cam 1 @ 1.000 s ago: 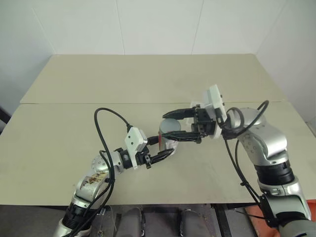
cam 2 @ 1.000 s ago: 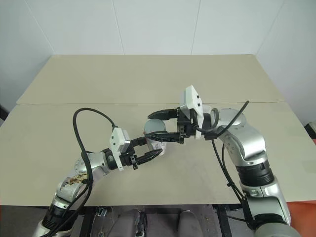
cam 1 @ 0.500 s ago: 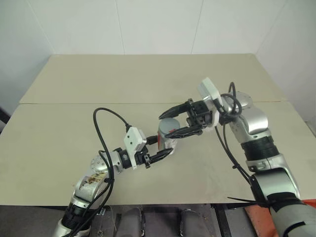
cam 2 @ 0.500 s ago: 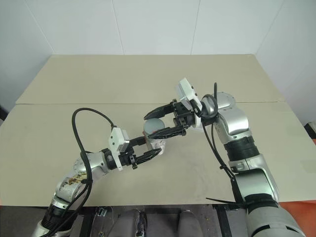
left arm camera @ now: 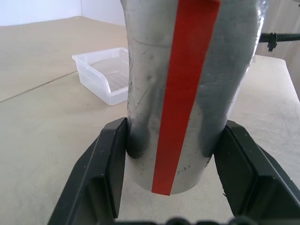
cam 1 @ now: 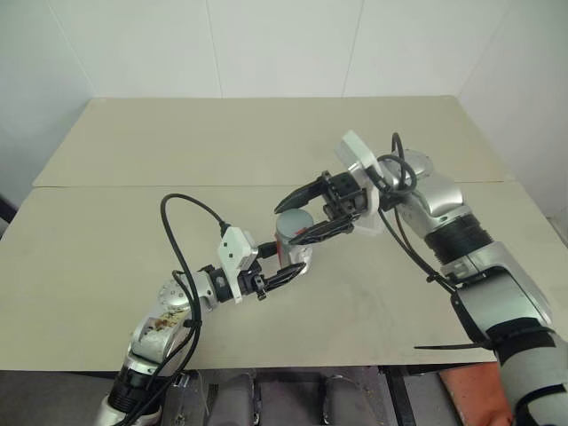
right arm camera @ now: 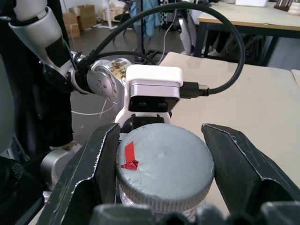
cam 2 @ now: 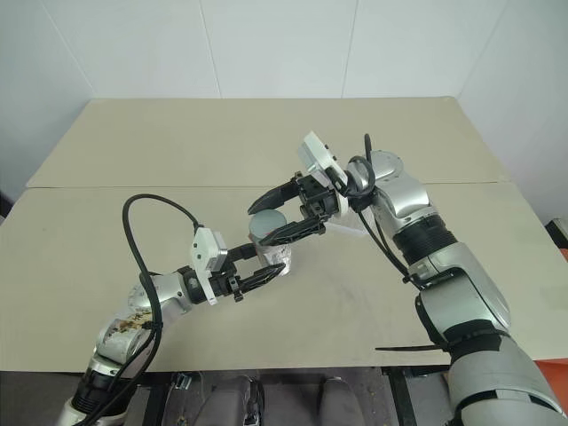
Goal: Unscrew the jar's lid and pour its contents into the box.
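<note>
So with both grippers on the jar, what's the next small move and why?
Probably twist the lid loose with the right gripper, which is shut on it, while the left gripper is shut on the jar. The lid is on, and the box waits beside.

Bare table [cam 1: 133, 142] all round; the box [left arm camera: 107, 75] sits to the right of the jar [left arm camera: 187, 89].

Above the beige table [cam 1: 133, 240], the left gripper [cam 1: 286, 273] clamps the lower body of the jar [cam 1: 293, 252], which is held upright with a red strip on its side. The right gripper [cam 1: 300, 216] reaches in from the right, its two black fingers closed on either side of the grey lid [cam 1: 292, 222] on top of the jar.
</note>
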You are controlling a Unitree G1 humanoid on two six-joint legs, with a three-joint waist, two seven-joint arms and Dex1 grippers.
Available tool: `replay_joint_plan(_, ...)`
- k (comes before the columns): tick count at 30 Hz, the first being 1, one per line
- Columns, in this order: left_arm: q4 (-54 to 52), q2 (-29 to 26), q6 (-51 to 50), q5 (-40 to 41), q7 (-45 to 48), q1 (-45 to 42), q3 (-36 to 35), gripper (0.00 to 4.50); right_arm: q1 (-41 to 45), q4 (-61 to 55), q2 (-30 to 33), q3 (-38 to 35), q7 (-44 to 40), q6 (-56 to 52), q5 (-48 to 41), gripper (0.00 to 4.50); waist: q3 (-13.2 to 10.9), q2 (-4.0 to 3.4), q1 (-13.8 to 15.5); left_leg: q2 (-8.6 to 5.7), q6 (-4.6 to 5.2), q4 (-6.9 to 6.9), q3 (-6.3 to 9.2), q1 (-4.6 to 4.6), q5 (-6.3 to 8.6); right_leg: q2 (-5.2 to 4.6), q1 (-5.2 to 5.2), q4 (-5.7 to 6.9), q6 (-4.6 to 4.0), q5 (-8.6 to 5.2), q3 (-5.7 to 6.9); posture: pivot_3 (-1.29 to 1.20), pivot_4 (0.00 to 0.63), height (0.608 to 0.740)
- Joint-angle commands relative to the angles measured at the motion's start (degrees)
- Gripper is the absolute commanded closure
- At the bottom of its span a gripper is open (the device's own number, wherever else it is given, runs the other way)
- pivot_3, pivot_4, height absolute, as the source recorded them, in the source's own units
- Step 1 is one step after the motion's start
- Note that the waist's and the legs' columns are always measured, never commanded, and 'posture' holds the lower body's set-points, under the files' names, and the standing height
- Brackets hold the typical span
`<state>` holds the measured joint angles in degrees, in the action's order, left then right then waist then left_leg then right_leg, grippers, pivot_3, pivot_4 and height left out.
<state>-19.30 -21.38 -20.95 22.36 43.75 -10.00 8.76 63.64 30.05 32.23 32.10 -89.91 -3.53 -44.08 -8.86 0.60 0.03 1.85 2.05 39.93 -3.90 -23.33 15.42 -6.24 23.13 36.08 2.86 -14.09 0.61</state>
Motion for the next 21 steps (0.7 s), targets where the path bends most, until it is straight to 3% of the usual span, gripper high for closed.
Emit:
replay_joint_plan(1, -3.4, 0.2, 1.9, 0.6, 1.4, -0.2, 1.4, 2.07, 3.1, 2.2, 1.3, 2.2, -2.6, 4.3, -3.1, 1.73, 0.0, 0.00, 0.0, 0.00, 0.00, 0.00, 0.00, 0.00, 0.00, 0.00, 0.00, 0.00, 0.00, 0.00, 0.00, 0.00, 0.150, 0.740)
replay_joint_plan(7, -3.8, 0.2, 1.9, 0.7, 1.0, 0.4, 1.4, 2.07, 4.4, 4.4, 1.2, 3.9, -2.6, 5.5, -4.5, 1.73, 0.0, 0.00, -0.1, 0.05, 0.00, 0.00, 0.00, 0.00, 0.00, -0.02, 0.01, 0.00, -0.01, 0.01, 0.00, 0.00, 0.150, 0.740)
replay_joint_plan(12, -3.2, 1.0, 2.5, 0.7, 0.5, 0.3, 1.2, 2.07, 4.1, 4.7, 1.6, 3.1, -2.6, 5.7, -5.5, 0.10, 0.0, 0.00, 0.0, 0.05, 0.00, -0.01, 0.00, -0.02, 0.00, -0.08, 0.02, 0.01, -0.01, 0.01, 0.01, 0.00, 0.150, 0.740)
replay_joint_plan(21, -1.2, 1.9, 3.5, 0.4, 0.4, -0.1, 0.8, 2.07, -1.1, -2.4, 5.7, -3.0, -2.6, 5.7, -5.3, 0.02, 0.0, 0.00, 0.4, 0.03, 0.01, -0.03, 0.00, -0.05, 0.01, -0.14, 0.04, -0.01, -0.01, 0.01, 0.04, 0.00, 0.150, 0.740)
